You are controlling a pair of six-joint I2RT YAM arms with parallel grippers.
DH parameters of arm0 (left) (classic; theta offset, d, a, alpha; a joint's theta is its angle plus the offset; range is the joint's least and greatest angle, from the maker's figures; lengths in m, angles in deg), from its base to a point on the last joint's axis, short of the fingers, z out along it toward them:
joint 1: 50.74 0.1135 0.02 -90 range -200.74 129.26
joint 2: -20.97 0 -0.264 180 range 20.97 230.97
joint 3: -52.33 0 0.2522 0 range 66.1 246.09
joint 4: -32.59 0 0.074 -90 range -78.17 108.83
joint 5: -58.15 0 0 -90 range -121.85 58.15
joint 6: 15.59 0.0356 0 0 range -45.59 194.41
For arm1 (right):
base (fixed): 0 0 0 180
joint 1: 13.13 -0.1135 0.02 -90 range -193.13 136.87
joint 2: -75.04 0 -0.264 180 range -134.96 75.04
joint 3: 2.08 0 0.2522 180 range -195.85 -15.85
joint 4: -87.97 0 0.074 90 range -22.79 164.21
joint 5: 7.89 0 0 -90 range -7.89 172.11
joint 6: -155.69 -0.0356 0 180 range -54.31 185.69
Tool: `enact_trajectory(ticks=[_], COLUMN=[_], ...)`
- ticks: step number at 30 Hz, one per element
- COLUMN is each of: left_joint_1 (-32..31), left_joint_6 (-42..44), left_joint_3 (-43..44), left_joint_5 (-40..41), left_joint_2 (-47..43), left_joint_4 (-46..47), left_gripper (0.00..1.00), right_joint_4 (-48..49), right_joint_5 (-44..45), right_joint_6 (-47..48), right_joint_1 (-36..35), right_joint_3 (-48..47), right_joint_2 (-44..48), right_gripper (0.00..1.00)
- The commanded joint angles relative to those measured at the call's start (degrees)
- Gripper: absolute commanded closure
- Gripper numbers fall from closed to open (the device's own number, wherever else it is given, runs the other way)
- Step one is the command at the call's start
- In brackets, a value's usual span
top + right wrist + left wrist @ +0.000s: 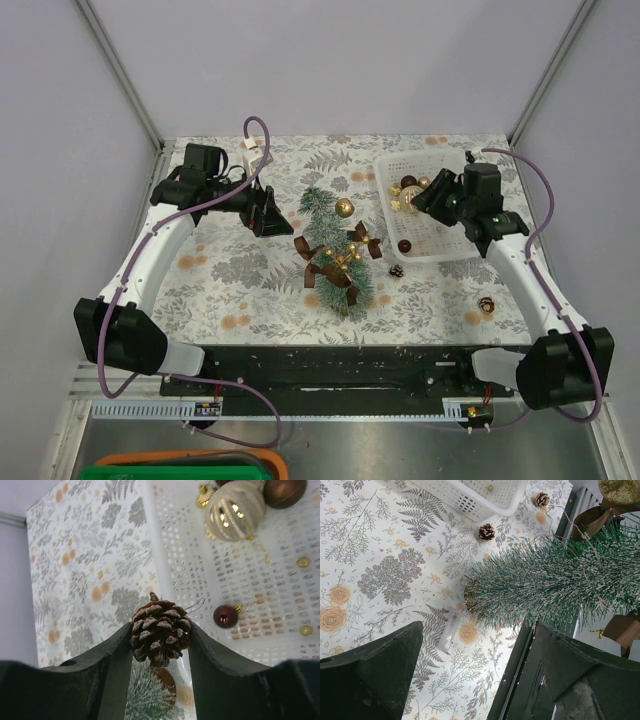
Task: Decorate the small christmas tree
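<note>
Gripping a small brown pinecone (159, 636) between its two dark fingers, the right tool (160, 630) hangs over the white basket (432, 258), clenched on the cone's sides with a thin wire hook poking out behind it. Beyond this tool, on the basket floor, lie a gold openwork bauble (234, 507), a brown bauble (284, 491) and a small dark red bauble (225, 616). The small christmas tree (335, 250) sits on the fern-patterned desk (230, 290), off to the right tool's left and past the basket rim. Whether it stands upright or lies on its side cannot be told for sure. It already carries a gold ball (344, 207) and brown bows (305, 245). The left tool (265, 213) is on the tree's other side, fingers spread wide and grasping nothing, with the frosted tip of the tree just ahead of it and not touching. A second, loose pinecone (396, 270) rests on the desk between tree and basket. The step in hand looks like fetching an ornament: the cone is picked and ready to be set down. The next move likely calls for lowering it into the basket and letting it go there. The idle left tool could steady the tree so it does not move.
</note>
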Motion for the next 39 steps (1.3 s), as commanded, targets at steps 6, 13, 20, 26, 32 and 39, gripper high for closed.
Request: enact_trajectory(ticks=[6,13,20,26,32,39], left_joint_1=[0.3,0.3,0.3,0.4,0.5,1.0], left_joint_6=[1.1,0.5,0.5,1.3,1.6,2.5], left_joint_3=[0.1,0.4,0.2,1.0,1.8,1.8], left_joint_5=[-1.0,-1.7,-0.7,-0.7,-0.6,-0.4], left_joint_2=[-2.2,-1.7,-3.3,-2.6,-1.5,-0.9], left_joint_4=[0.8,0.9,0.9,-0.2,-0.3,-1.0], left_gripper=[0.01,0.01,0.01,0.01,0.01,0.01], right_joint_4=[0.3,-4.1,-2.7,-4.5,-7.6,-8.5], right_joint_5=[-13.4,0.1,19.0,26.4,29.0,26.8], right_joint_6=[1.6,0.9,-1.5,-2.8,-3.4,-3.5], right_joint_1=[0.2,0.2,0.3,0.5,2.9,4.7], right_joint_3=[8.0,6.0,-1.7,-7.9,-17.7,-28.6], right_joint_2=[9.6,6.4,-10.9,-22.3,-31.5,-40.4], right_gripper=[0.72,0.72,0.70,0.58,0.35,0.28])
